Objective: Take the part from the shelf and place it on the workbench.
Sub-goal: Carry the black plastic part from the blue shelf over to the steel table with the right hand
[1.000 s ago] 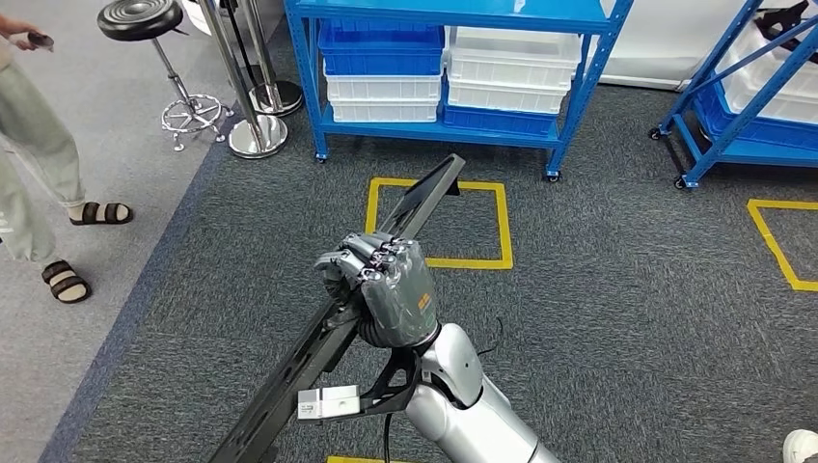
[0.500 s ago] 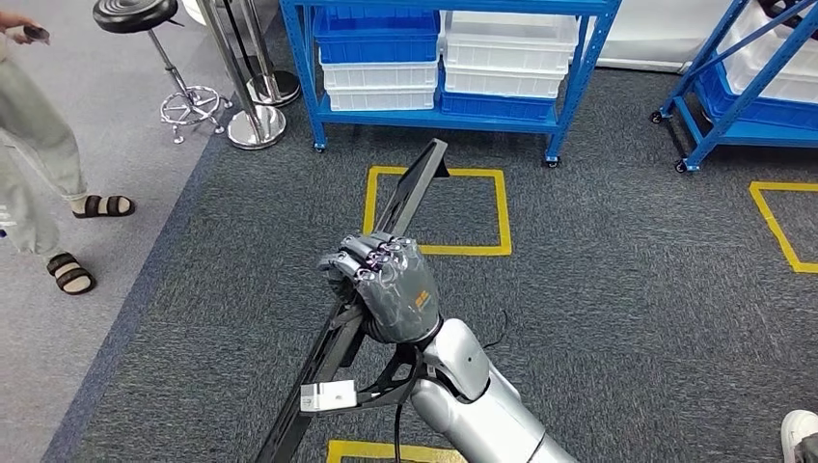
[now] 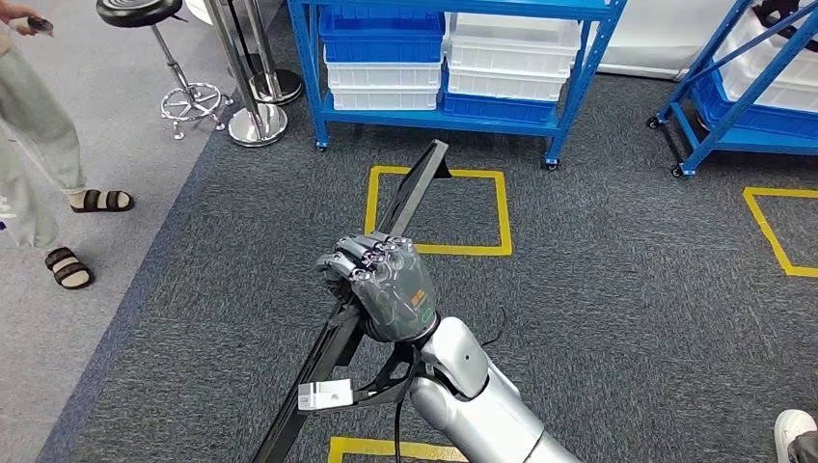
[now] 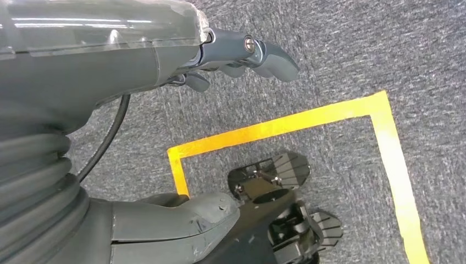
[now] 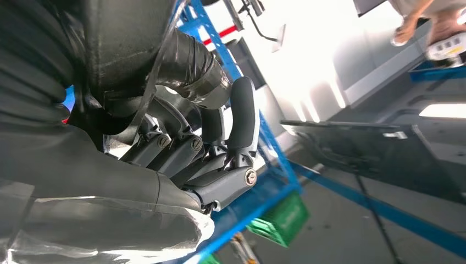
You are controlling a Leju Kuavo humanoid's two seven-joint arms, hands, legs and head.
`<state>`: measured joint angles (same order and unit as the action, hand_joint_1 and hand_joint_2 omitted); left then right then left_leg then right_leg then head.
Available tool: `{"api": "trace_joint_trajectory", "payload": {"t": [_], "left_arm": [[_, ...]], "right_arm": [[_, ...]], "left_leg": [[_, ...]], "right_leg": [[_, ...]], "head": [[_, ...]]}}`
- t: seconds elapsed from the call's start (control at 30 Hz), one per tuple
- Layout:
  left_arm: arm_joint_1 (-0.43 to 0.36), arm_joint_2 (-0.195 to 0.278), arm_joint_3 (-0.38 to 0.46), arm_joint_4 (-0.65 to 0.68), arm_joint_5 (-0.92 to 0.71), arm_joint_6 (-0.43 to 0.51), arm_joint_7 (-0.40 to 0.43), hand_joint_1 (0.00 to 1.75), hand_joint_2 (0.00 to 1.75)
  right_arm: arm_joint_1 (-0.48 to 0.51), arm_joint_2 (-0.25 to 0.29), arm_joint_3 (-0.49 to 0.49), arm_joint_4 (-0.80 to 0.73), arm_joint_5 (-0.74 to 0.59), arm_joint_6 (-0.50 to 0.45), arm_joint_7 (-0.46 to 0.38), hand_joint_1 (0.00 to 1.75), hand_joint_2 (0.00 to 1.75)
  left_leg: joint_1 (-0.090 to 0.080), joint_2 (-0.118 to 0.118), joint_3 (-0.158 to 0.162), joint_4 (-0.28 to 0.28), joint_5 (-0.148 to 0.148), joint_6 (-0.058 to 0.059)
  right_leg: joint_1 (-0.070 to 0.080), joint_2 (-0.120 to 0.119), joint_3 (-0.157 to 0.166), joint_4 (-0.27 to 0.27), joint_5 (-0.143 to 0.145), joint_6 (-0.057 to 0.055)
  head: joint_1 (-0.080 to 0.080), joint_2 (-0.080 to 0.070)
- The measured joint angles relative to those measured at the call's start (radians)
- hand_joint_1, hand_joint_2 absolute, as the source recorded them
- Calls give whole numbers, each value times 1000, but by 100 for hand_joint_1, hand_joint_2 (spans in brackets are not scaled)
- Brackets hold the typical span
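The part is a long, flat black bar that runs slantwise from the bottom of the head view up over the carpet. A white box sits on my right wrist's bracket. My right hand grips the bar about halfway along, fingers wrapped round it. In the right wrist view the same hand has its fingers curled tight around a dark piece. My left hand hangs over the carpet, thumb and fingers apart, holding nothing.
A blue shelf with blue and white bins stands ahead, and a second blue rack at the right. A yellow tape square marks the carpet. A stool, stanchion bases and a person in sandals are at the left.
The camera has shifted slightly. The bar in my right hand has swung steeper: its far end moved left and its lower end moved right. The grip is the same.
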<state>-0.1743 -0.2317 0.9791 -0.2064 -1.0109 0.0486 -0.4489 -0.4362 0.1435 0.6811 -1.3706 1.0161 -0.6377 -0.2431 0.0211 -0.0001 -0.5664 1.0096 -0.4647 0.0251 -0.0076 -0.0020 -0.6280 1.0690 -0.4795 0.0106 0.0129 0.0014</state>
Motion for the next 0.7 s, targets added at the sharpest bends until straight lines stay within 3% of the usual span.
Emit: {"api": "trace_joint_trajectory", "payload": {"t": [0.1, 0.13, 0.17, 0.2, 0.3, 0.37, 0.43, 0.5, 0.57, 0.63, 0.67, 0.7], "left_arm": [[-1, 0, -2, 0, 0, 1, 0, 0, 175], [0, 0, -2, 0, 0, 2, 0, 0, 175], [1, 0, -2, 0, 0, 2, 0, 0, 175], [1, 0, -2, 0, 0, 3, 0, 0, 175], [-1, -2, -2, 0, 0, 3, 0, 0, 175], [-3, -4, -2, 0, 0, 3, 0, 0, 175], [-2, -4, -2, 0, 0, 3, 0, 0, 175], [1, -3, -3, 0, -1, 4, 0, 0, 175], [0, -2, -3, 0, -1, 5, 0, 0, 175], [0, -2, -3, 0, -1, 5, 0, 0, 175], [1, -2, -3, 0, -1, 5, 0, 0, 175], [3, -2, -3, 0, -1, 5, 0, 0, 175]], "right_arm": [[3, -5, 0, -3, 10, -7, 1, 175, 175], [6, -8, 0, -5, 8, -8, 1, 175, 175], [8, -11, 0, -6, 5, -8, 1, 175, 175], [9, -13, 0, -9, 2, -8, 1, 175, 175], [9, -17, 0, -18, -1, -8, 1, 175, 175], [9, -19, 0, -23, -3, -9, 0, 175, 175], [9, -21, 1, -27, -6, -9, 0, 175, 175], [8, -21, 1, -32, -7, -10, -1, 175, 175], [9, -22, 1, -36, -7, -10, -1, 175, 175], [11, -24, 1, -37, -7, -11, -2, 175, 175], [13, -24, 1, -37, -7, -11, -2, 175, 175], [14, -24, 1, -37, -7, -11, -2, 175, 175]], "left_leg": [[-1, -7, -9, -3, 8, 12], [-2, -12, -12, -2, 10, 13], [-3, -19, -14, -1, 11, 13], [-3, -28, -16, 1, 12, 12], [-5, -55, -19, 8, 13, 7], [-4, -72, -26, 9, 16, -4], [-2, -87, -31, 6, 21, -19], [-3, -68, -45, 31, 1, -28], [-4, -29, -92, 131, -55, -35], [-1, -11, -149, 252, -104, -42], [0, -7, -159, 275, -104, -44], [1, -4, -149, 257, -86, -45]], "right_leg": [[-3, 1, -78, 180, -99, 8], [-3, 1, -101, 232, -115, 9], [-3, 1, -106, 248, -112, 9], [-3, 3, -90, 224, -90, 6], [-3, 45, 15, 27, -6, -10], [-2, 65, 42, -31, 2, -16], [-3, 50, 43, -39, 5, -22], [-8, 30, 49, -52, 13, -33], [-8, 8, 51, -58, 16, -41], [-6, -14, 47, -55, 15, -43], [-5, -24, 46, -52, 14, -43], [-4, -34, 45, -49, 12, -43]], "head": [[0, 0], [0, 0], [0, 0], [0, 0], [0, 0], [0, 0], [0, 0], [0, 0], [-1, 0], [-1, 0], [-1, 0], [-1, 0]]}}
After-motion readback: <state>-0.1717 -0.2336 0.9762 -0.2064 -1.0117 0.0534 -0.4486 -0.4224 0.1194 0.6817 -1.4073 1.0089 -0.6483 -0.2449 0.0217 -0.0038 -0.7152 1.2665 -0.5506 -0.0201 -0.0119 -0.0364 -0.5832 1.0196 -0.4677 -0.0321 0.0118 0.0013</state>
